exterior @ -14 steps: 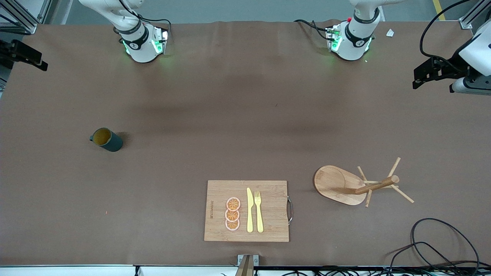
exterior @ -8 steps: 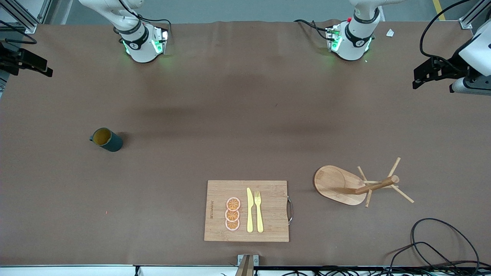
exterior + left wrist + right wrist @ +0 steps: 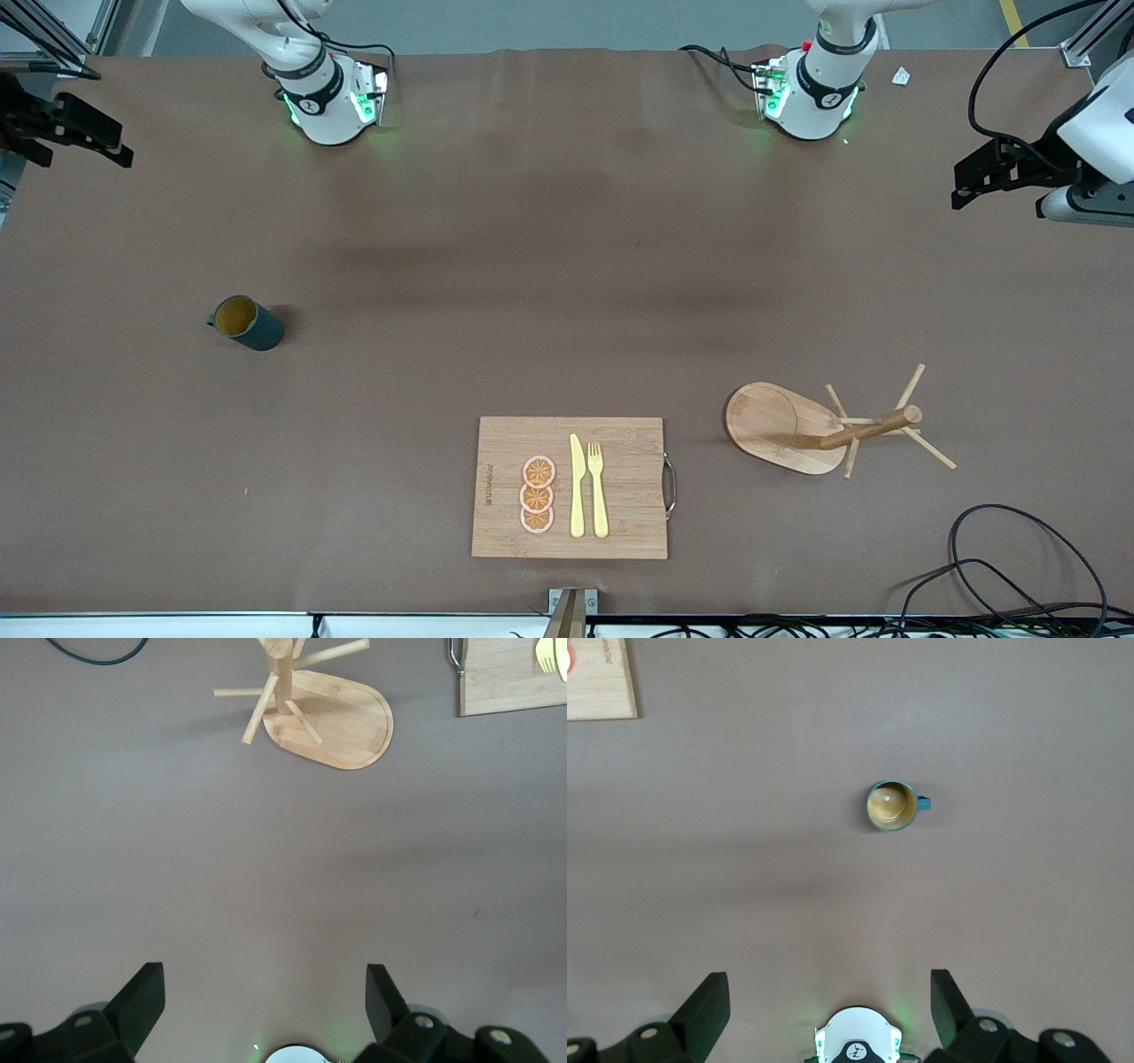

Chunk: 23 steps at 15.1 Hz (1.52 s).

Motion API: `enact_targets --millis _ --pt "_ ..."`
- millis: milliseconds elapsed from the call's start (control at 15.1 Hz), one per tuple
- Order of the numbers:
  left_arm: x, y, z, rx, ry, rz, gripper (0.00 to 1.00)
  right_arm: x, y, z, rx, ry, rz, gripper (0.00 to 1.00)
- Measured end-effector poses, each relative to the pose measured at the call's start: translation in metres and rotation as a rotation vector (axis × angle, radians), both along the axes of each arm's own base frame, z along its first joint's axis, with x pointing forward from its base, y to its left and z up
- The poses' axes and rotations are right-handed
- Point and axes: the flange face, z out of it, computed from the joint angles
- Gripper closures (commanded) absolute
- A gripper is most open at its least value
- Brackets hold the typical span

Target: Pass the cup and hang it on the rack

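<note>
The cup (image 3: 246, 322), dark teal-grey with a mustard-yellow inside, stands upright toward the right arm's end of the table. In the right wrist view the cup (image 3: 891, 805) is well ahead of my open right gripper (image 3: 830, 979), which holds nothing. That right gripper (image 3: 84, 133) hangs over the table's edge at its own end. The rack (image 3: 824, 425), a wooden mug tree on an oval base, stands toward the left arm's end. My left gripper (image 3: 974, 177) hovers open and empty over that end, far from the rack (image 3: 310, 709) and with its fingers (image 3: 146, 983) wide apart.
A wooden cutting board (image 3: 629, 443) with orange slices, a yellow knife and a fork lies near the front camera, between cup and rack; its corner (image 3: 505, 682) shows in the left wrist view. Black cables (image 3: 1019, 567) lie on the table's near corner at the left arm's end.
My right gripper has shifted a little inward over the table's edge. The left gripper has barely moved. The cup and the rack are where they were.
</note>
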Motion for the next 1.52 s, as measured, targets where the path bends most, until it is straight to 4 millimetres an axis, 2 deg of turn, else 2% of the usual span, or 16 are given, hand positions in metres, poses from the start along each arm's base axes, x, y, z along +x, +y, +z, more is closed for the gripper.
enact_targets --millis 265,464,795,927,1126,1325,1523 --pt "0.0 -0.002 0.001 0.0 -0.002 -0.003 0.0 -0.005 -0.01 0.003 -0.002 -0.008 -0.02 0.0" --pt "0.0 -0.002 0.001 0.0 -0.003 -0.003 0.0 0.007 -0.015 -0.012 -0.001 0.014 -0.028 0.0" --pt "0.0 0.0 0.002 0.0 -0.005 -0.001 0.0 0.056 -0.018 -0.095 0.008 0.132 0.009 0.0" --pt "0.0 0.0 0.003 0.0 -0.006 0.0 0.0 0.065 -0.024 -0.138 0.017 0.137 0.048 0.0" --pt "0.001 0.005 0.002 0.038 -0.009 0.004 0.0 0.064 -0.048 -0.204 0.047 0.121 0.176 0.0" --pt "0.001 0.006 0.002 0.057 -0.009 0.005 0.0 0.054 -0.074 -0.253 0.072 0.087 0.318 0.0" --pt "0.002 0.007 0.001 0.058 -0.009 0.007 0.0 0.046 -0.088 -0.3 0.081 0.022 0.47 0.0"
